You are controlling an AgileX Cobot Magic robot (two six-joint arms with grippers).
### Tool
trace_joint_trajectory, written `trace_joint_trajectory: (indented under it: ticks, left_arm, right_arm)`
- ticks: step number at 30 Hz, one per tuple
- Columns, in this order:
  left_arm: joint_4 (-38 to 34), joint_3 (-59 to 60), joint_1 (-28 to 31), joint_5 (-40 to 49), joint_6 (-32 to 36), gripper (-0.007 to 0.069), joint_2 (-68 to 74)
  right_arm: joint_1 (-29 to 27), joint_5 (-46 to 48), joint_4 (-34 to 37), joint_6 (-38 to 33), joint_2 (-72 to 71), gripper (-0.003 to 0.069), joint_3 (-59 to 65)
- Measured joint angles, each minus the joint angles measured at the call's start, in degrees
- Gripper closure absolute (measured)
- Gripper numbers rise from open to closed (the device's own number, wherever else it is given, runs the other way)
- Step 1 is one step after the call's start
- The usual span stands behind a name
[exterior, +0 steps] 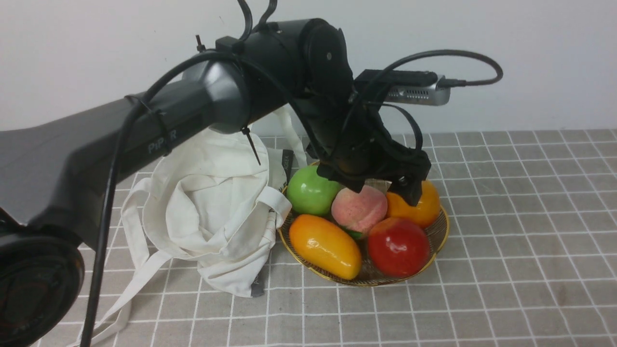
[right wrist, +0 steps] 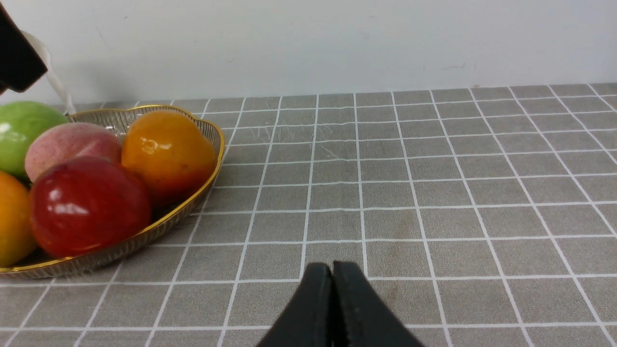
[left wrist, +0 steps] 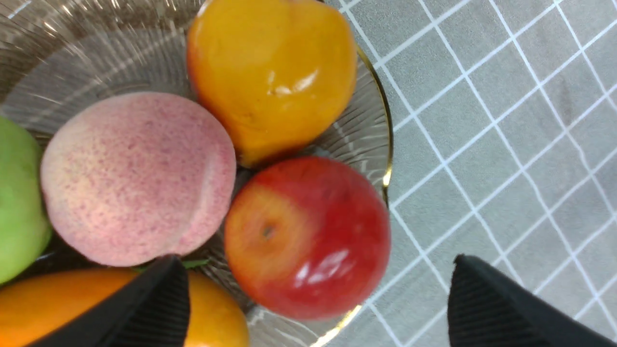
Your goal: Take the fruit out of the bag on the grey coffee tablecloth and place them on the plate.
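On the grey cloth [exterior: 511, 270], the left pincer [left wrist: 318, 289] gapes wide (gripping nothing) above the plate's [exterior: 446, 231] near-right edge, beside the red apple [exterior: 398, 246]; the right pincer [right wrist: 332, 299] is closed, empty.

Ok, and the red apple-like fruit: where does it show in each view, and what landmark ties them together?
Front view: the red fruit sits right of centre, at the plate's near right.
Left wrist view: near the centre, between the jaws' two tips.
Right wrist view: at the left, in front of the orange fruit.
Shared landmark: the plate's gold rim.
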Motion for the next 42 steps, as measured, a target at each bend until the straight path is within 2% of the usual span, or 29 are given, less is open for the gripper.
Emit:
trace_joint_trajectory:
  ticks: [2,7,9,15,20,22,26,28,34,38,42]
  left_arm:
    - [-0.76,0.00,0.00,0.41,2.75,-0.0038,0.00]
    - [-2.56,0.00,0.00,3.31,17.57,-0.0054,0.00]
    - [-2.95,0.00,0.00,2.92,16.85,-0.0055,0.00]
    - [-3.06,0.00,1.50,-0.38,7.67,-0.0036,0.00]
    - [-3.91,0.00,1.68,1.26,6.11,0.0111,0.00]
    - [-4.84,0.00,1.68,2.69,6.10,0.0220,0.00]
    - [-5.79,0.00,1.68,6.99,5.67,0.0531,0.00]
    - [-5.67,0.00,1.68,8.32,5.60,0.0598,-0.12]
    - [1.59,0.00,2.09,9.79,5.60,0.0632,-5.04]
    - [11.75,0.00,2.65,13.25,4.58,0.0632,-12.40]
    - [18.45,1.21,2.72,13.82,1.78,0.0632,-19.80]
  right_arm:
    - [0.00,0.00,0.00,0.00,0.00,0.0674,0.00]
    - [0.00,0.00,0.00,0.00,0.00,0.0674,0.00]
    - [0.00,0.00,0.00,0.00,0.00,0.0674,0.00]
    - [0.00,0.00,0.00,0.00,0.00,0.0674,0.00]
    - [0.00,0.00,0.00,0.00,0.00,0.0674,0.00]
    - [0.00,0.00,0.00,0.00,0.00,0.0674,0.00]
    - [0.00,0.00,0.00,0.00,0.00,0.0674,0.00]
    - [0.00,0.00,0.00,0.00,0.00,0.0674,0.00]
    - [0.00,0.00,0.00,0.00,0.00,0.0674,0.00]
    - [0.00,0.00,0.00,0.00,0.00,0.0674,0.00]
    - [0.00,0.00,0.00,0.00,0.00,0.0674,0.00]
